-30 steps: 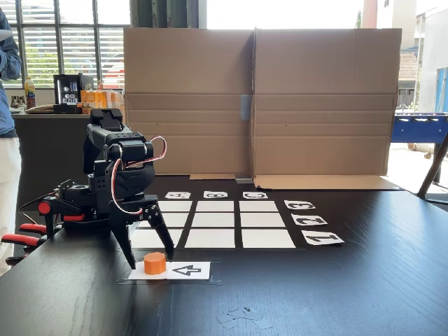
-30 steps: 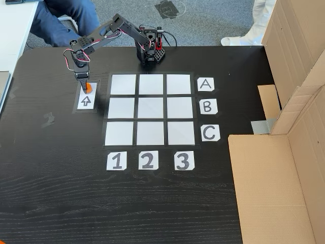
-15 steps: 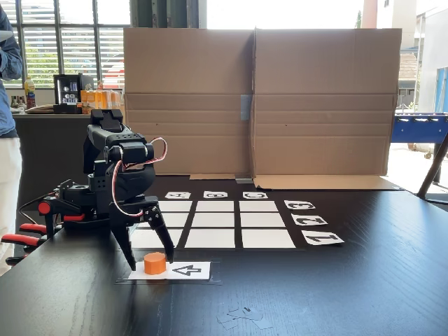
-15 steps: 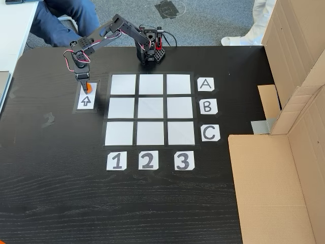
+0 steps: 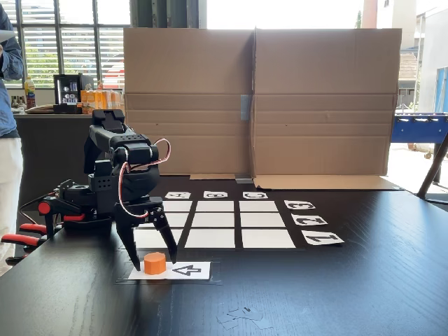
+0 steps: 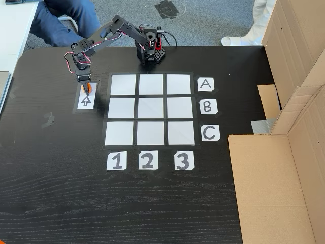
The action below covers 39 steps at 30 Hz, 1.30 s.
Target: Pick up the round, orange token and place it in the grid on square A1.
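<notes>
The round, orange token rests on a white card, at the end its black arrow points to, beside the grid. My gripper points down over the token and stands open, one finger on each side of it. Neither finger presses the token. Square A1 is the front-left cell in the low fixed view, just behind my fingers and partly hidden by them.
A cardboard wall closes off the far side. Number cards and letter cards edge the grid. Paper scraps lie near the front. A person stands beyond the arm's base.
My gripper has shifted slightly right in the low view, with its fingers still low around the token. The token has not moved.
</notes>
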Motion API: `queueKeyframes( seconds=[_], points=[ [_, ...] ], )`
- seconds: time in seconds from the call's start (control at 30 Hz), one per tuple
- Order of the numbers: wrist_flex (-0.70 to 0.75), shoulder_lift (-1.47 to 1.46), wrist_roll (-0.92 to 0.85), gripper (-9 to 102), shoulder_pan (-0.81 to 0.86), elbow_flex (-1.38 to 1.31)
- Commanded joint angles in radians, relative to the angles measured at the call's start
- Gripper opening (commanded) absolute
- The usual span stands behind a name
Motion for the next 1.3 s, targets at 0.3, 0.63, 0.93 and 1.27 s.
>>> queueKeyframes(
  seconds=[0.3, 0.63, 0.93, 1.27],
  points=[
    [0.006, 0.003, -0.002, 19, -0.017, -0.021],
    [0.008, 0.002, 0.0, 13, -0.021, -0.021],
    [0.044, 0.075, 0.0, 13, -0.012, -0.028],
    [0.138, 0.354, 0.002, 13, 0.015, 0.0]
  ],
)
